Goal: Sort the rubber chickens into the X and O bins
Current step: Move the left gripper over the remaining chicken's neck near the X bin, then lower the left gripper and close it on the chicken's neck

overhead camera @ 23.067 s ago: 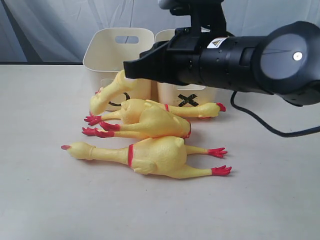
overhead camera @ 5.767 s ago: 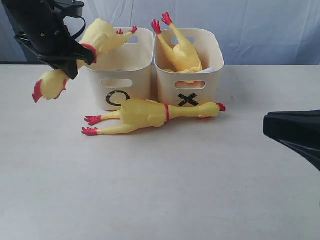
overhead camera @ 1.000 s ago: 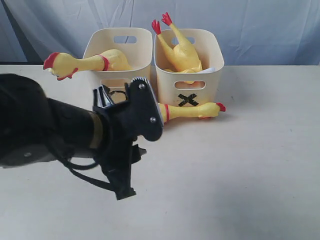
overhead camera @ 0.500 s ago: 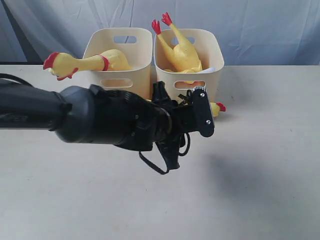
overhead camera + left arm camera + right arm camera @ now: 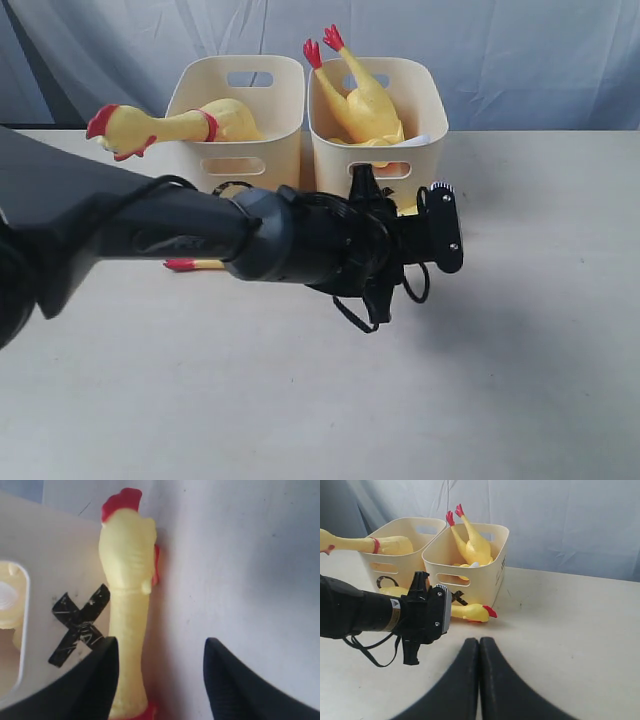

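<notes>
One rubber chicken (image 5: 160,125) lies across the rim of the O bin (image 5: 236,72), its head hanging out to the left. A second chicken (image 5: 362,100) stands feet-up in the X bin (image 5: 425,115). The third lies on the table in front of the bins, mostly hidden behind my left arm (image 5: 300,240); only its red feet (image 5: 180,265) show there. In the left wrist view my left gripper (image 5: 161,641) is open, and this chicken's neck (image 5: 127,625) runs beside one finger (image 5: 102,680), next to the black X (image 5: 80,625). My right gripper (image 5: 479,641) is shut and holds nothing.
The right wrist view shows both bins side by side at the back of the table, the X bin (image 5: 490,582) nearer. The left arm (image 5: 385,612) with its dangling cable stretches in front of them. A pale cloth backdrop hangs behind the table.
My left arm has swept to the right along the table chicken, towards its head in front of the X bin, and its jaws have widened. Two chickens have gone from the table into the bins; the bins have not moved.
</notes>
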Tool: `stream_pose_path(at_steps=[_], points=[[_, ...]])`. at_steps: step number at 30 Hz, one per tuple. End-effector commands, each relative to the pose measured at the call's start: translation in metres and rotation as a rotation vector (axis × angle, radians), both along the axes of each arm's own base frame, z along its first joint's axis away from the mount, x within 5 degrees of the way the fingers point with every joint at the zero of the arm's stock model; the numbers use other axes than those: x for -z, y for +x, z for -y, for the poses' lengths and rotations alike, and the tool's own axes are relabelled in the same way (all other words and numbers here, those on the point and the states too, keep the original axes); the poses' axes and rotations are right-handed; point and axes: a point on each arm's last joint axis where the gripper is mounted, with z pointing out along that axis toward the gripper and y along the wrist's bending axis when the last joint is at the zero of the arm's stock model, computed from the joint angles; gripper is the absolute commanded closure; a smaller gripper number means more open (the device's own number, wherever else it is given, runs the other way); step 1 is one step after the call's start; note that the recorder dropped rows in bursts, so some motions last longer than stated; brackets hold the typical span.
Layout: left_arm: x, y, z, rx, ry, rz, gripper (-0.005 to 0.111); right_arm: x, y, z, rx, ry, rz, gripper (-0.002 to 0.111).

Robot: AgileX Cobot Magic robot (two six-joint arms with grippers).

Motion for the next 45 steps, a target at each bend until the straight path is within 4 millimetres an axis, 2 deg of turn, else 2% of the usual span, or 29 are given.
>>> stream_pose_path(at_steps=[1,18,29,45], points=[[0.004,0.007,0.007,-0.045,0.01,0.022,0.057,-0.002,-0.001,0.001,0.006,0.001,0.015,0.108],[0.018,0.026,0.017,-0.092,0.022,0.066,0.057,-0.002,-0.001,0.001,0.007,0.003,0.014,0.108],[0.022,0.037,0.007,-0.125,0.029,0.063,0.057,-0.002,-0.001,0.001,0.005,0.002,0.011,0.108],[0.023,0.039,0.008,-0.102,-0.024,0.025,0.057,-0.002,-0.001,0.001,0.006,0.004,0.011,0.108]])
